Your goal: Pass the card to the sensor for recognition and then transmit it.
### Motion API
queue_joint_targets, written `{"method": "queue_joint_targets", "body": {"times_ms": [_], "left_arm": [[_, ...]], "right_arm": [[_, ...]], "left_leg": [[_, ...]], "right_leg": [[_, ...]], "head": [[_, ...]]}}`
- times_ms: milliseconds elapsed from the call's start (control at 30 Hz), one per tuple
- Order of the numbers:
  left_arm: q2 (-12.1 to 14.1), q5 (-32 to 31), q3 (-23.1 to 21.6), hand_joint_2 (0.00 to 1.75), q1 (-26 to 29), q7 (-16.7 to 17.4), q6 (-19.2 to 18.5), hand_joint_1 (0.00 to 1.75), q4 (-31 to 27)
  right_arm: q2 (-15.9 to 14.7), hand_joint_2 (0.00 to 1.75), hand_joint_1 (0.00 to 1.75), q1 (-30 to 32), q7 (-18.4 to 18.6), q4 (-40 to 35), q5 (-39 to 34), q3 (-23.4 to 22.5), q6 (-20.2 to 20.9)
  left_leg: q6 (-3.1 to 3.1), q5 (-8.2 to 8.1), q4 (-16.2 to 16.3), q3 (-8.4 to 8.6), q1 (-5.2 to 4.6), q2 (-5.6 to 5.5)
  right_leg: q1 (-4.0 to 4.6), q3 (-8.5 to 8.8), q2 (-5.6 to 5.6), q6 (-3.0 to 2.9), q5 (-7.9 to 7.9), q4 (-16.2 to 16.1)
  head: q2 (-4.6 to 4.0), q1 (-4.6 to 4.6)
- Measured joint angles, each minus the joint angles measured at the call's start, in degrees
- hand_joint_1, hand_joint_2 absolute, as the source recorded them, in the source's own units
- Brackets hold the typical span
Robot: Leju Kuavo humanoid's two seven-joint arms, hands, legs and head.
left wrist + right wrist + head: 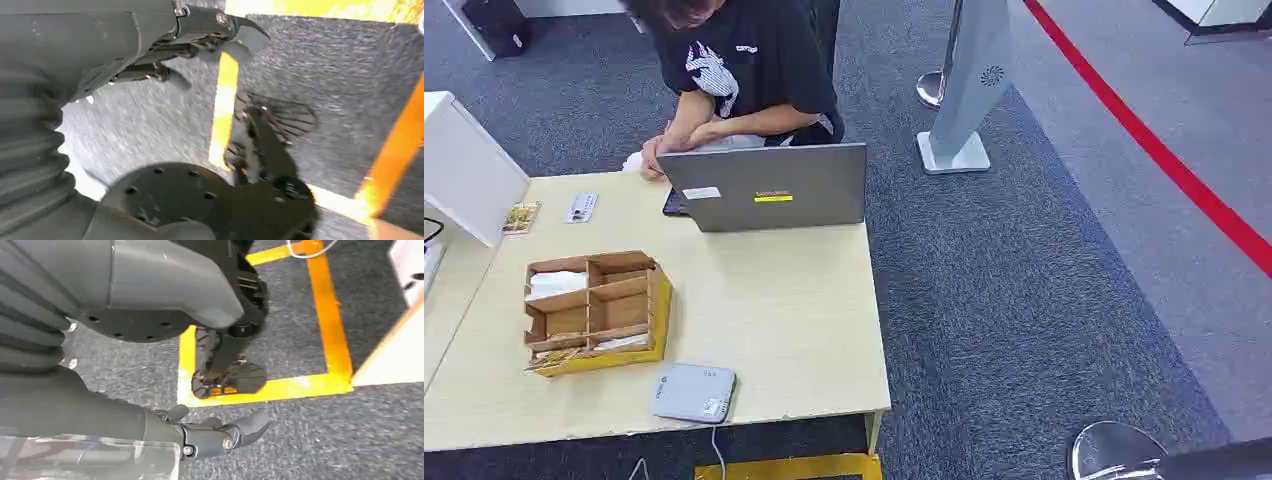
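Head view: cards (557, 283) sit in the cardboard organizer (594, 308), partly hidden by the dividers, so you can't read which way they point. Sensor (695, 392) lies near the table (784, 310) edge.
Left wrist: left hand (200, 37) spread, holding nothing, over carpet.
Right wrist: right hand (215, 432) likewise.

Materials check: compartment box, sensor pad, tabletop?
Compartment box: looks like brown corrugated cardboard dividers in a yellow shell, matte, raw edges.
Sensor pad: likely moulded grey plastic, smooth, rounded corners, cable attached.
Table: pale wood-grain laminate by the look, low sheen.
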Motion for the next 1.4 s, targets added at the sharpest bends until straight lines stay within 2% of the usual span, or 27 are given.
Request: {"method": "queue_joint_targets", "body": {"times_ms": [300, 467, 667, 967, 1000, 1067, 1100, 1133, 1200, 1233, 1300, 1400], "left_arm": [[-1.4, 7.4, 10.5, 1.75, -2.4, -5.1, -3.1, 0.00, 3.2], [-1.9, 9.7, 16.3, 1.75, -3.7, -10.6, -2.9, 0.00, 3.6], [-2.4, 13.5, 23.6, 1.75, -4.8, -16.1, -4.0, 0.00, 3.6], [-2.5, 14.1, 26.8, 1.75, -5.0, -16.8, -4.3, 0.00, 3.6], [-2.5, 14.1, 26.9, 1.75, -5.0, -16.8, -4.3, 0.00, 3.6], [-2.5, 14.1, 26.9, 1.75, -5.0, -17.0, -4.2, 0.00, 3.6], [-2.5, 14.0, 27.1, 1.75, -5.0, -18.2, -3.2, 0.00, 3.6], [-2.5, 14.1, 27.5, 1.75, -5.1, -19.5, -2.1, 0.00, 3.6], [-2.9, 16.3, 29.2, 1.75, -5.3, -20.0, -2.8, 0.00, 3.5], [-3.1, 16.9, 30.3, 1.75, -5.2, -20.0, -4.6, 0.00, 3.1], [-4.4, 16.7, 33.2, 1.75, -4.8, -19.7, -10.8, 0.00, 0.7], [-9.2, 11.3, 38.1, 1.75, -2.6, -15.7, -18.7, 0.00, -11.6]], "right_arm": [[2.1, 1.75, 0.00, -3.1, -5.9, 3.6, 1.8, -10.3, 2.5], [3.2, 1.75, 0.00, -4.3, -8.9, 4.5, 2.1, -15.8, 3.0], [4.2, 1.75, 0.00, -5.1, -11.9, 4.8, -0.4, -21.3, 6.3], [4.6, 1.75, 0.00, -5.4, -12.3, 5.0, -0.8, -23.8, 6.8], [4.6, 0.00, 0.00, -5.4, -12.3, 5.0, -0.8, -23.9, 6.8], [4.7, 0.00, 0.00, -5.4, -12.4, 5.0, -0.9, -24.0, 6.9], [4.7, 1.75, 0.00, -5.4, -13.0, 5.0, -1.0, -24.1, 7.1], [4.8, 1.75, 0.00, -5.4, -13.7, 5.0, -1.2, -24.3, 7.5], [4.9, 1.75, 0.00, -5.6, -16.4, 5.0, -0.9, -25.0, 8.0], [5.0, 1.75, 0.00, -5.8, -17.8, 5.0, -0.6, -25.2, 8.5], [5.3, 1.75, 0.00, -6.5, -21.3, 4.8, 0.1, -25.8, 9.2], [5.8, 1.75, 0.00, -8.3, -24.1, 3.9, -1.9, -27.7, 12.5]], "left_leg": [[0.00, 0.00, 0.0, -0.01, 0.00, 0.00], [0.00, 0.00, 0.0, 0.00, 0.00, 0.00], [0.00, 0.00, 0.0, 0.00, 0.00, 0.00], [0.00, 0.00, 0.0, -0.01, -0.01, 0.00], [0.00, 0.00, 0.0, -0.01, -0.01, 0.00], [0.00, 0.00, 0.0, 0.00, -0.01, 0.00], [0.00, 0.00, 0.0, 0.00, -0.01, 0.00], [0.00, 0.00, 0.0, 0.00, 0.00, 0.00], [0.00, 0.01, 0.0, 0.00, 0.00, 0.00], [0.00, 0.01, 0.0, 0.00, 0.01, 0.00], [0.00, 0.02, 0.0, -0.01, 0.00, 0.01], [0.00, 0.03, 0.0, 0.02, -0.02, 0.04]], "right_leg": [[0.00, 0.00, 0.00, 0.00, 0.00, 0.0], [0.00, 0.00, 0.00, 0.00, 0.00, 0.0], [0.00, 0.00, 0.00, 0.00, 0.00, 0.0], [0.00, -0.01, 0.00, 0.00, 0.00, 0.0], [0.00, -0.01, 0.00, 0.00, 0.00, 0.0], [0.00, -0.01, 0.00, 0.00, 0.00, 0.0], [0.00, 0.00, 0.00, 0.00, 0.00, 0.0], [0.00, 0.00, 0.00, 0.00, 0.00, 0.0], [0.00, 0.00, 0.01, 0.00, 0.00, 0.0], [0.00, -0.01, 0.01, -0.01, 0.00, 0.0], [0.00, 0.00, 0.01, -0.01, 0.01, 0.0], [-0.01, -0.01, 0.06, -0.01, 0.03, 0.0]], "head": [[0.00, 0.00], [0.00, 0.00], [0.00, 0.00], [0.00, 0.00], [0.00, 0.00], [0.00, 0.00], [0.00, 0.00], [0.00, 0.00], [0.00, -0.02], [0.00, 0.00], [0.00, -0.02], [0.00, -0.02]]}}
